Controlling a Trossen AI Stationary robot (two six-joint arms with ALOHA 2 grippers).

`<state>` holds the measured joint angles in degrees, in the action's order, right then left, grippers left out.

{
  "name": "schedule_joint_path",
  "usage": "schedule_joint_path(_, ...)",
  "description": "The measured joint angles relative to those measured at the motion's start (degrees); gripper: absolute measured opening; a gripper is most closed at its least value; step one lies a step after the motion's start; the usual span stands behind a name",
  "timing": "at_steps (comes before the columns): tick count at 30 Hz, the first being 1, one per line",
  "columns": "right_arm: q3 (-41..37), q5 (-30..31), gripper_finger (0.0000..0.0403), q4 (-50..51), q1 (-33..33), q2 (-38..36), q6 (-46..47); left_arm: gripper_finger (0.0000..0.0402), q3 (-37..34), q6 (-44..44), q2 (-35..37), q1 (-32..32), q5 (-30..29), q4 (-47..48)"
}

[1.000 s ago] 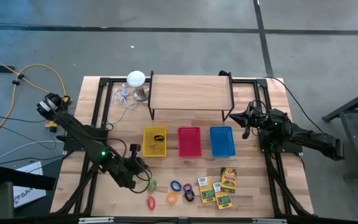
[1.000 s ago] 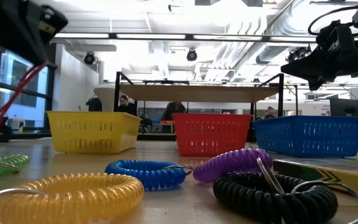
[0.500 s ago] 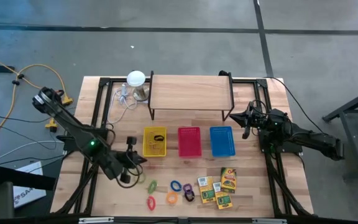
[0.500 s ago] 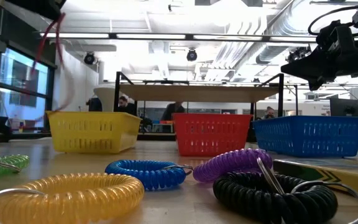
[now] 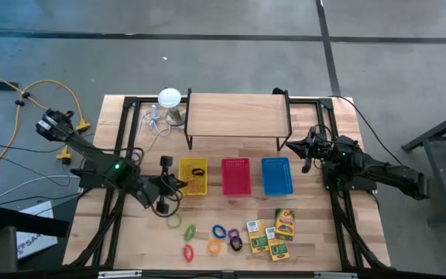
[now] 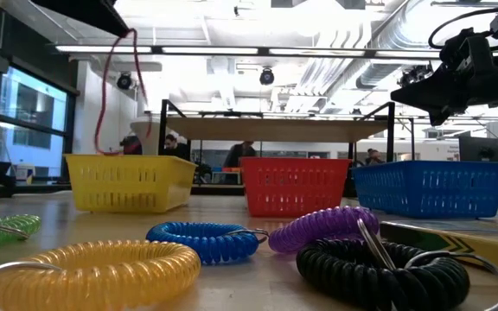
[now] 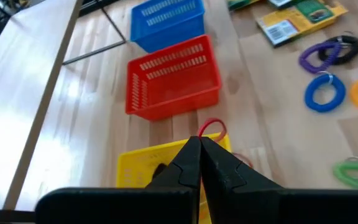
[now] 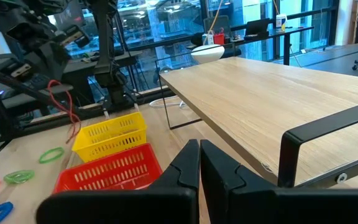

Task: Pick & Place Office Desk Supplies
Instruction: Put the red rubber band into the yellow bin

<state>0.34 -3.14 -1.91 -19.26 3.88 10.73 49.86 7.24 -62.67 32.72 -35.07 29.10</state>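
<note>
A: Step in hand, by my reading: left gripper point(image 7: 199, 146) carries a thin red rubber band point(image 6: 115, 95) toward the yellow basket point(image 5: 193, 177). Its fingers are pressed together on the band, which hangs in a long loop below them, at the basket's left edge and not yet inside, as the low view shows it.

B: Handling advice?

A: Bring the fingers over the basket's middle before letting go. The loop dangles and may swing, so lowering it until the bottom sits below the rim should stop it draping over the wall. Release only once it hangs quiet.

B: Right gripper point(image 8: 199, 155)?

A: Waiting beside the right leg of the wooden shelf point(image 5: 238, 115), raised off the table, fingers closed, nothing between them.

B: Containers, largest entry first.

A: Three baskets, alike in size, in a row in front of the shelf. Yellow basket: one dark item inside, kind not discernible. Red basket point(image 5: 235, 177): nothing visible inside. Blue basket point(image 5: 276, 176): nothing visible inside.

B: Supplies not yet placed?

A: On the table nearer the front edge: yellow-and-green card boxes point(image 5: 273, 233), grouped at the right. Left of them, coiled rings: black point(image 6: 374, 272), purple point(image 6: 322, 229), blue point(image 6: 201, 240), yellow point(image 6: 102, 268). Furthest left, green rubber bands point(image 5: 186, 231), and an orange band point(image 5: 188, 252) close by.
</note>
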Motion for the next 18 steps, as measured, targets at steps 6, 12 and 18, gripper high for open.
schedule_joint_path(6, -0.01, 0.00, 0.0002, -0.01, 0.00, -0.01, 0.01, 0.0000, -0.01, -1.27, 0.00, -2.70, 0.66, 0.01)
schedule_joint_path(12, 0.00, 0.00, 0.0002, -0.01, 0.01, 0.00, -0.01, 0.0000, -0.01, -3.30, 0.00, -4.37, 0.83, -0.08)
schedule_joint_path(18, 0.00, 0.00, 0.0002, -0.01, 0.01, 0.00, 0.00, 0.0000, 0.00, -5.13, 0.00, -6.56, 0.83, -0.19)
